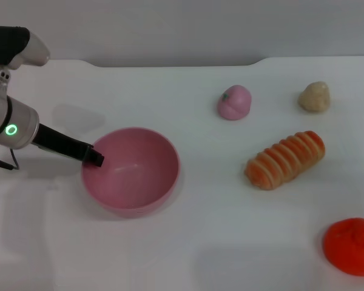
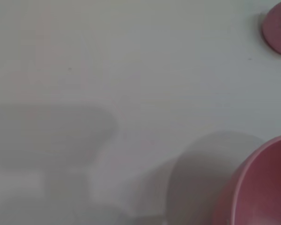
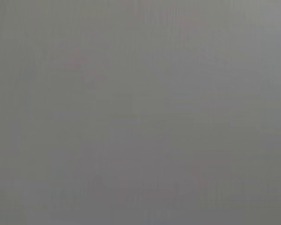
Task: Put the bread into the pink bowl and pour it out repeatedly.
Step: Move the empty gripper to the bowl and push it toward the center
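From the head view, the left gripper (image 1: 96, 156) sits at the left rim of the pink bowl (image 1: 133, 173), its dark fingers closing on that rim. The bowl stands upright on the white table (image 1: 188, 242). The bread (image 1: 285, 159) lies well to the bowl's right, ridged side up. A pink peach toy (image 1: 233, 102) and a beige lump (image 1: 315, 96) lie beyond it; an orange-red round toy (image 1: 352, 245) lies nearer. The right gripper is out of sight.

The left wrist view shows the bowl's rim (image 2: 253, 187) and the peach toy's edge (image 2: 277, 33).

The right wrist view is blank grey.
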Tool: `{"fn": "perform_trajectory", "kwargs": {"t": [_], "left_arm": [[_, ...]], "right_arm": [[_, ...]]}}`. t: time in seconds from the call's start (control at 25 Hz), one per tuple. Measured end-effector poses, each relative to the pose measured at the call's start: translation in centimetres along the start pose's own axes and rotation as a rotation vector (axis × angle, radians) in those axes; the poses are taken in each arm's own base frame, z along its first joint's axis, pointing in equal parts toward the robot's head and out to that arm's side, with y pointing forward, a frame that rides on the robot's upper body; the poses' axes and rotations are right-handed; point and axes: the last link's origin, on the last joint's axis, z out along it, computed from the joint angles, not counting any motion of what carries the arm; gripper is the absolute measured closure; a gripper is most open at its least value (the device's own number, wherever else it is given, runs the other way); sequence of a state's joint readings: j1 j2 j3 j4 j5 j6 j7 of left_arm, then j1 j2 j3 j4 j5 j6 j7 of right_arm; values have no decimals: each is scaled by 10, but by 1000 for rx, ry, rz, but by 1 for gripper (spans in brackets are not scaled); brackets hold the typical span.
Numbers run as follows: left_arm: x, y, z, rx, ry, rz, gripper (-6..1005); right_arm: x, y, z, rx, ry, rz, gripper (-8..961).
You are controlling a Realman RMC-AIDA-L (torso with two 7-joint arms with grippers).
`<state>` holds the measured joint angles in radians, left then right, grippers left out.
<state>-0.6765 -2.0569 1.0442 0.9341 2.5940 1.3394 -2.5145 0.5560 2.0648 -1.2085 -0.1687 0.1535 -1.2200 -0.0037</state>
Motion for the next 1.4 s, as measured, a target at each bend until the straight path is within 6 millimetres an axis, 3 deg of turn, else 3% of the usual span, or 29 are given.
{"fn": "perform_trajectory", "kwargs": {"t": [0.2, 0.56, 1.16, 1.4], "left_arm": [[1, 5, 5, 23, -19, 55, 717], [5, 6, 5, 41, -11, 65, 933], [23, 5, -14, 87, 100, 82, 964], [36, 2, -24, 110, 186, 66, 964]], "right_arm": [[1, -1, -1, 2, 2, -1, 407], [1, -1, -2, 3, 2, 0, 407], [2, 4, 2, -15, 16, 17, 407], [4, 25, 26, -93, 111, 26, 407]]}}
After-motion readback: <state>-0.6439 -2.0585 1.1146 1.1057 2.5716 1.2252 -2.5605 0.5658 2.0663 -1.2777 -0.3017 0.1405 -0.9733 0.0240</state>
